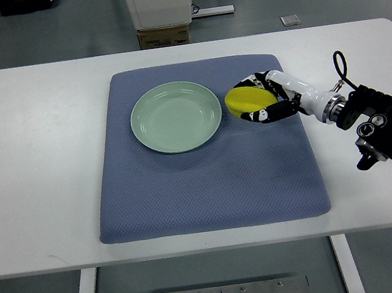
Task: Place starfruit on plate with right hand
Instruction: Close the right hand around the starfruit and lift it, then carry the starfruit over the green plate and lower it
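A yellow starfruit (245, 99) is held above the blue-grey mat (208, 181), just right of the pale green plate (176, 116). The plate has nothing on it and sits at the mat's upper middle. My right hand (256, 99) comes in from the right edge and its black-and-white fingers (271, 113) are curled around the starfruit, above and below it. The fruit is beside the plate's right rim, not on it. The left arm does not show.
The mat lies on a white table (33, 175). A cardboard box (163, 36) and a white cabinet base stand on the floor beyond the far edge. The right arm's black wrist and cable (377, 122) hang over the table's right side.
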`<state>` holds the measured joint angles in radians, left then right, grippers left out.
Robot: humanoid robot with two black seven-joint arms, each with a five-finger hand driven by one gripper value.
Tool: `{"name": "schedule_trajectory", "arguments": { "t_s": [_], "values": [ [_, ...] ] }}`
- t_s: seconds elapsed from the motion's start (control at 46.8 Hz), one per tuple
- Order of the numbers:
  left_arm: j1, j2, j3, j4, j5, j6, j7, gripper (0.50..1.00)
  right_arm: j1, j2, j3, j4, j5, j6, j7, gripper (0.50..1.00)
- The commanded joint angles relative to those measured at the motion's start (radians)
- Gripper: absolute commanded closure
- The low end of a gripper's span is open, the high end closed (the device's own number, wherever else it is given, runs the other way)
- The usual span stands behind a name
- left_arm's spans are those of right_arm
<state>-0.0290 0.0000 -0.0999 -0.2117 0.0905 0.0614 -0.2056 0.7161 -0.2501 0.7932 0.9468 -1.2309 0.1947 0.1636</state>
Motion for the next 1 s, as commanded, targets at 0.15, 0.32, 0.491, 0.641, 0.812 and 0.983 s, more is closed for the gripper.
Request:
{"name": "schedule_trajectory", "arguments": {
  "t_s": [0.15, 0.32, 0.491, 0.641, 0.812, 0.983],
  "values": [
    [0.000, 0.000, -0.001, 0.000, 0.000, 0.000, 0.000, 0.500, 0.037, 0.043, -0.002, 0.003, 0.001, 0.000, -0.035, 1.000],
    [0.000, 0.000, 0.000, 0.000, 0.000, 0.000, 0.000, 0.500, 0.077, 0.083, -0.006, 0.003, 0.001, 0.000, -0.064, 1.000],
    [0.000, 0.000, 0.000, 0.000, 0.000, 0.000, 0.000, 0.500, 0.115, 0.132, -0.017, 0.000, 0.001, 0.000, -0.096, 1.000],
    [0.000, 0.000, 0.000, 0.000, 0.000, 0.000, 0.000, 0.500, 0.141, 0.179, -0.042, 0.000, -0.001, 0.000, -0.116, 1.000],
    [0.000, 0.000, 0.000, 0.000, 0.000, 0.000, 0.000, 0.500, 0.169, 0.224, -0.094, -0.002, -0.001, -0.027, -0.127, 1.000],
    [0.000, 0.000, 0.000, 0.000, 0.000, 0.000, 0.000, 0.500, 0.192, 0.250, -0.134, -0.013, -0.001, -0.032, -0.133, 1.000]
  ]
}}
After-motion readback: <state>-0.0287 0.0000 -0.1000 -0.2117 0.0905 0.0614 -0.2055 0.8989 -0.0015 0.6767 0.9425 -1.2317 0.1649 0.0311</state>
